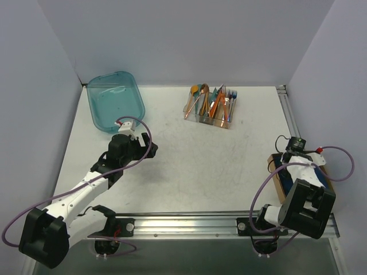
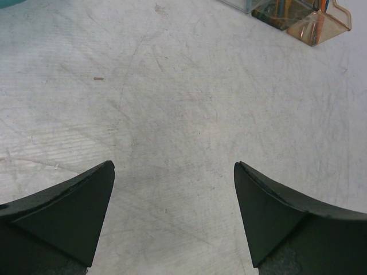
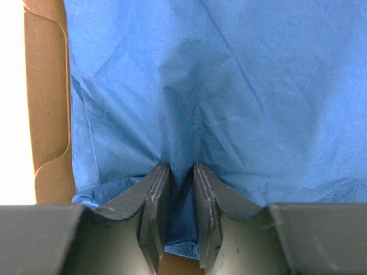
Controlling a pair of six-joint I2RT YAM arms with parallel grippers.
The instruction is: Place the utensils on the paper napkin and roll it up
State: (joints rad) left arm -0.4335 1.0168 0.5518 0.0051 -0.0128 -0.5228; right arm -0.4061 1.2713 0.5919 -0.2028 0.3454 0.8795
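The orange-copper utensils (image 1: 202, 98) stand in a clear divided caddy (image 1: 209, 106) at the back of the table, beside teal and blue cutlery. The dark blue paper napkin (image 3: 218, 86) lies in a brown cardboard box (image 3: 46, 97) at the right front; in the top view it is (image 1: 279, 162) mostly hidden under the arm. My right gripper (image 3: 180, 172) is shut on a pinched fold of the napkin, pressed down into the box. My left gripper (image 2: 174, 172) is open and empty over bare table, left of centre (image 1: 136, 143).
A teal plastic tub (image 1: 114, 101) sits at the back left. A corner of the caddy (image 2: 312, 23) shows at the top right of the left wrist view. White walls enclose the table on three sides. An aluminium rail (image 1: 183, 223) runs along the front edge.
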